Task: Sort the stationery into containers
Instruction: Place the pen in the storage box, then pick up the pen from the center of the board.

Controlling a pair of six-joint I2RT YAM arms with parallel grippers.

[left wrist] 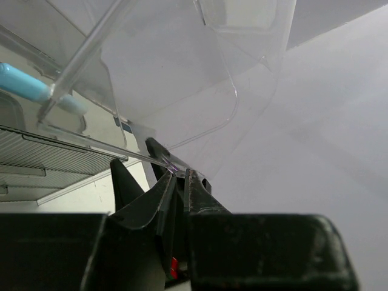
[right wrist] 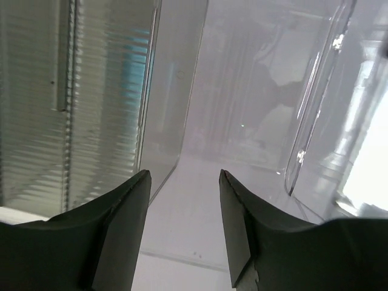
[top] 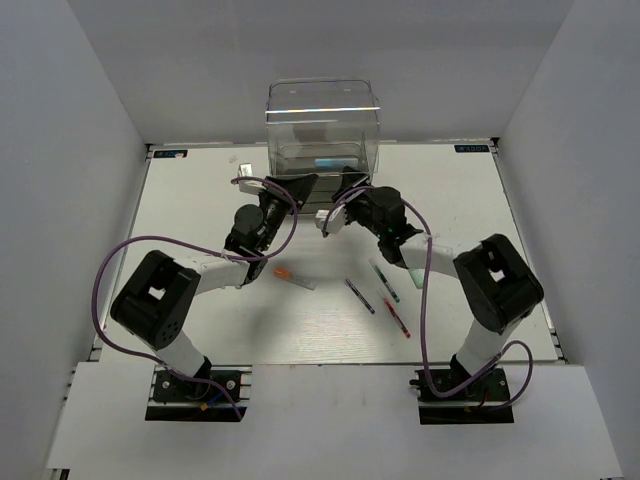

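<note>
The clear organiser (top: 322, 125) stands at the table's far edge. My left gripper (top: 300, 186) is at its front left and is shut on the thin rim of a clear drawer (left wrist: 151, 159). A light-blue marker (left wrist: 27, 83) lies in the drawer and also shows in the top view (top: 326, 163). My right gripper (top: 347, 190) is open and empty at the organiser's front right, its jaws (right wrist: 183, 179) facing a clear compartment (right wrist: 242, 109). On the table lie an orange-capped marker (top: 293, 277), a dark pen (top: 360, 296), a green pen (top: 384, 281) and a red pen (top: 396, 317).
A pale mint-coloured marker (top: 417, 268) lies partly under my right arm. Grey walls enclose the white table (top: 200, 200) on three sides. Purple cables loop off both arms.
</note>
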